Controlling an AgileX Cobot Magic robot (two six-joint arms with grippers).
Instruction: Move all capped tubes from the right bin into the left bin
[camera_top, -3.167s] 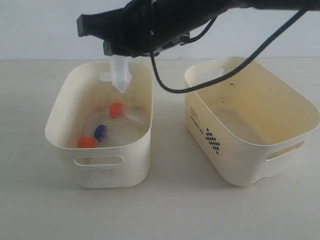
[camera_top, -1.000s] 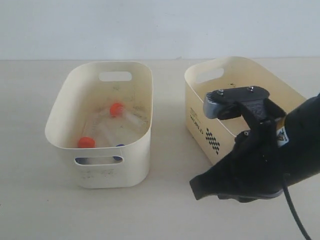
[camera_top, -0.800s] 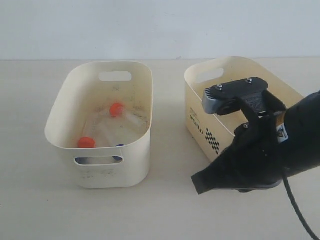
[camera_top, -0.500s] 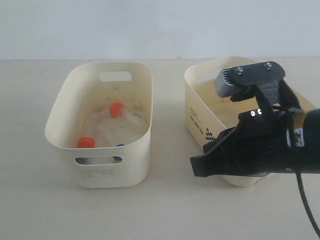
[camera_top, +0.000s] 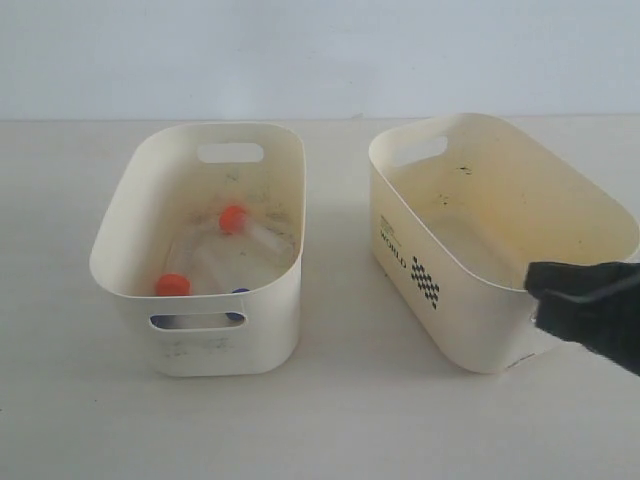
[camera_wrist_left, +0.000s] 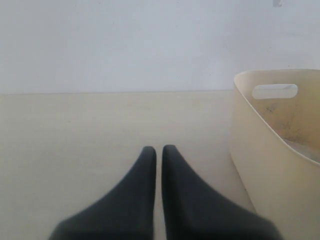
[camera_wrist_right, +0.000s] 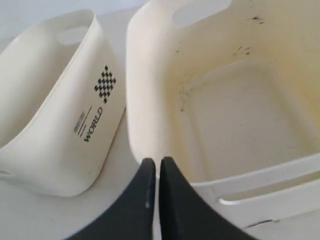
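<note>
The left bin (camera_top: 120, 232) holds the capped tubes. One orange cap (camera_top: 232, 218) lies mid-bin and another orange cap (camera_top: 172, 285) lies by the front wall. A blue cap (camera_top: 240, 291) peeks over the front rim; the other blue cap shows through the left end of the front handle slot. The right bin (camera_top: 470, 300), with WORLD lettering and a checker mark, has a yellowish inside (camera_wrist_right: 240, 115) with no tubes in it. My right gripper (camera_wrist_right: 160, 161) is shut on nothing just outside that bin's near handle end. Only a black part of the right arm (camera_top: 590, 312) shows in the exterior view. My left gripper (camera_wrist_left: 159, 148) is shut and empty over bare table beside the left bin (camera_wrist_left: 270, 160).
Both bins stand on a pale tabletop (camera_top: 340, 410) with a white wall behind. A narrow strip of table (camera_top: 335, 270) separates them. In the right wrist view the left bin (camera_wrist_right: 55, 130) shows its own WORLD print and checker mark on the side facing the right bin.
The right arm, which held a tube over the left bin, has swung back right and pulled away to the exterior view's right edge. The tube it held now lies in the left bin.
</note>
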